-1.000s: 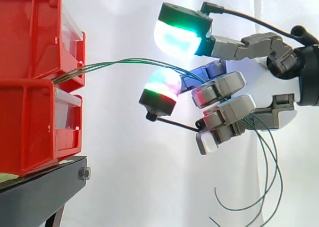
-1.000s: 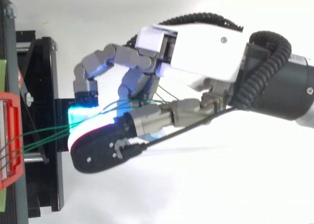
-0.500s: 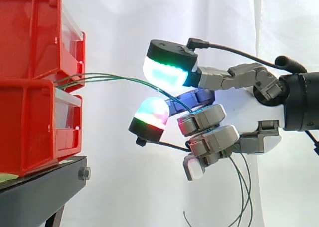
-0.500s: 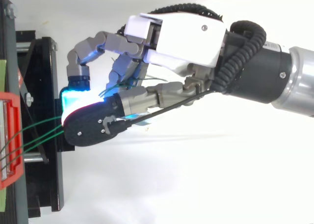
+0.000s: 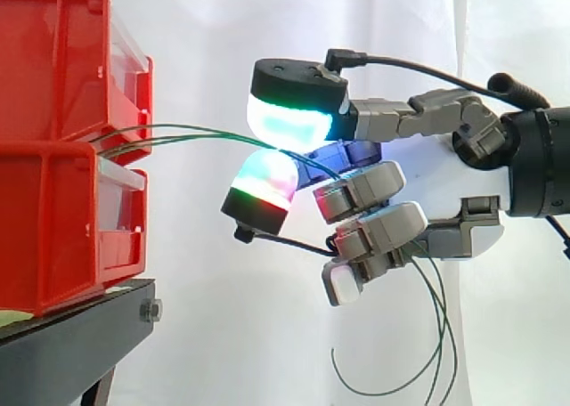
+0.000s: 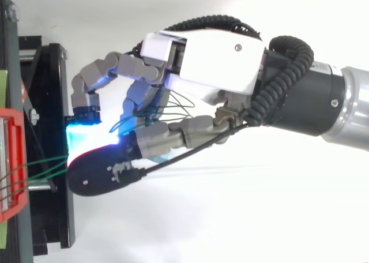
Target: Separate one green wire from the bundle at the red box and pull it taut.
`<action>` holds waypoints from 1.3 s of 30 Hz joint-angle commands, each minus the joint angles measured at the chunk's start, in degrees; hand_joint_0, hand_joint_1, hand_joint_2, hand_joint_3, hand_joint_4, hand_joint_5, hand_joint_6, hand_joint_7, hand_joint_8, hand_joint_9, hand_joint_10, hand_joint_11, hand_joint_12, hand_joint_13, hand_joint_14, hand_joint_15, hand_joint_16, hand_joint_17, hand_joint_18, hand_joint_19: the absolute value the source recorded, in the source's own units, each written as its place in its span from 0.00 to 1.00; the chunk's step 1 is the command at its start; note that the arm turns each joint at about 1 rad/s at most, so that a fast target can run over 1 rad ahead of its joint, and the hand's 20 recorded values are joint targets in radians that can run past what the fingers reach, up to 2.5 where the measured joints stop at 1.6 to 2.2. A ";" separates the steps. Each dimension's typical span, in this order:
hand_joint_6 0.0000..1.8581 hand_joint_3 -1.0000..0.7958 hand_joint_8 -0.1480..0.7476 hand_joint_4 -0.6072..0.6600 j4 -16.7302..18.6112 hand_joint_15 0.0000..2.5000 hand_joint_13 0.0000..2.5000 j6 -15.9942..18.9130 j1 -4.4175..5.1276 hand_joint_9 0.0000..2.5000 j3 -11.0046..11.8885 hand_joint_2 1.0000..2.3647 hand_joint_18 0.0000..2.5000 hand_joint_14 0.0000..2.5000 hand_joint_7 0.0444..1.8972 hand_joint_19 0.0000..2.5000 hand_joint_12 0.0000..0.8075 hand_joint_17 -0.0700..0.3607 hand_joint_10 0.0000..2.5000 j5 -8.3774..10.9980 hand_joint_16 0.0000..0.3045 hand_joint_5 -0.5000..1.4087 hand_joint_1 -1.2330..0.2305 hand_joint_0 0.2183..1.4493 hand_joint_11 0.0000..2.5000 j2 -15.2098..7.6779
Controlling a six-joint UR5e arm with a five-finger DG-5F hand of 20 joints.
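The green wires (image 5: 196, 139) leave the front edge of the red bins (image 5: 53, 228), at the seam between the upper and lower one. They run right, slack and slightly arched, into the robot hand (image 5: 445, 179). It pinches them between two glowing pads (image 5: 289, 121), its other fingers curled; how many it holds I cannot tell. Loose ends dangle below the palm. The bins sit on a black stand (image 5: 71, 353).

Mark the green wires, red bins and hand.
Thin green wires (image 5: 196, 138): side view, free span beside bins.
Stacked red plastic bins (image 5: 53, 228): side view, lower wall.
Robot hand (image 6: 213, 61): top view, white back.
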 commanded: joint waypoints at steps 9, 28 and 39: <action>0.48 0.36 0.53 0.60 -10.55 0.61 0.55 0.22 0.88 0.46 4.80 0.01 0.38 0.01 0.58 0.22 0.48 0.47 0.24 0.00 0.19 0.15 0.26 0.39 0.73 0.27; 0.47 0.28 0.53 0.63 -13.54 0.57 0.53 0.22 1.58 0.49 4.89 0.00 0.37 0.01 0.61 0.21 0.49 0.46 0.15 0.70 0.19 0.16 0.24 0.38 0.76 1.94; 0.47 0.28 0.55 0.65 -13.54 0.58 0.55 0.40 1.58 0.50 4.89 0.00 0.39 0.01 0.60 0.23 0.52 0.49 0.17 0.70 0.20 0.17 0.43 0.25 0.74 1.85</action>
